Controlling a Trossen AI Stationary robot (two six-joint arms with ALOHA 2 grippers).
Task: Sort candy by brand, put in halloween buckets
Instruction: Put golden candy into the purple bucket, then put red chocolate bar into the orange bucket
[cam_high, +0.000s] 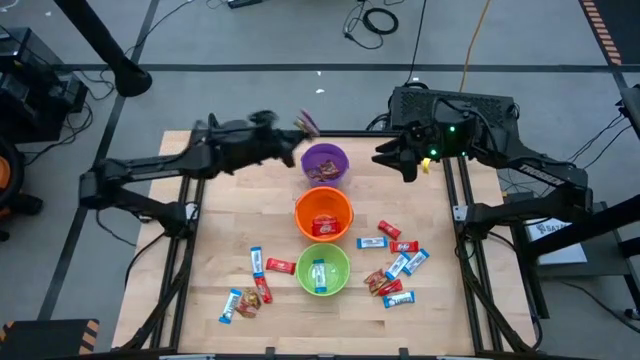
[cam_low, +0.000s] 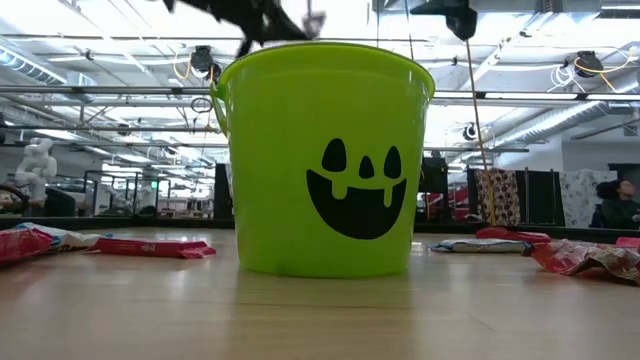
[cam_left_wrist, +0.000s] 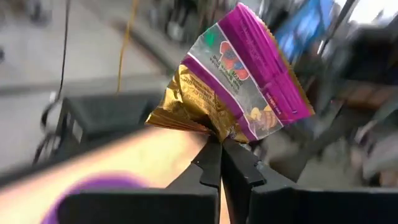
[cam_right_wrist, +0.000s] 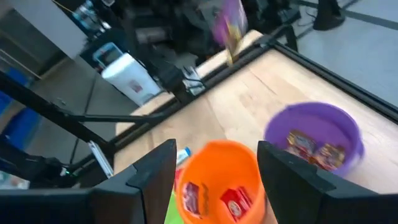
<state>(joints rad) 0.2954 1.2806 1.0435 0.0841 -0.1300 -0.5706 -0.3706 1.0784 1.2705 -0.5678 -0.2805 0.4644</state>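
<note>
purple (cam_high: 324, 161), orange (cam_high: 323, 214), green (cam_high: 320, 270) buckets in a row, candy in each; loose bars (cam_high: 398, 262) both sides; purple-gold candy (cam_left_wrist: 233, 84) pinched aloft

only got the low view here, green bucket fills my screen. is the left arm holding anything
Observer: Yes. The left pincer is shut on a purple-and-gold wrapper, pinched at its crimped end.
Operator: where is it over the table
Observer: In the high view it is raised just beside the purple bucket, at the table's far edge, not yet over it.
Operator: what's behind my green bucket
Observer: The orange bucket sits behind the green bucket, then the purple one, all in a row.
Operator: right arm busy?
Observer: No, the right pincer is open and empty, right of the purple bucket.
</note>
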